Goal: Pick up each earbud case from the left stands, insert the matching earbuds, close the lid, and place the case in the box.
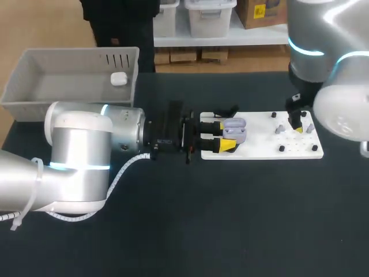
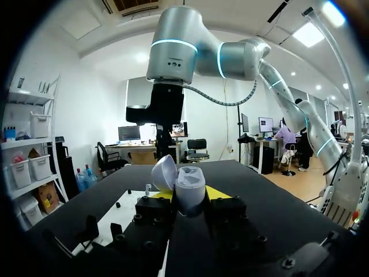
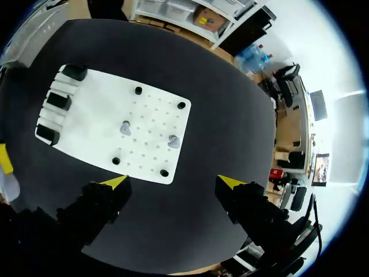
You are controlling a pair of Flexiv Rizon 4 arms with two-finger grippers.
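A lavender earbud case (image 1: 235,129) with its lid open is held sideways over the left part of the white board (image 1: 262,151). My left gripper (image 1: 223,137) is shut on it. In the left wrist view the case (image 2: 189,186) sits between the yellow tips of the left gripper (image 2: 189,196), lid raised. Two lavender earbuds (image 3: 125,128) (image 3: 173,141) stand on the board (image 3: 92,133), below my right gripper (image 3: 173,182), which hangs open and empty above them. In the head view the right gripper (image 1: 296,124) is over the board's right end.
A grey box (image 1: 34,101) at the back left holds a white case (image 1: 119,79). Black stands (image 3: 59,100) line the board's left edge, and black pegs (image 1: 281,148) stand around the holes in its right half.
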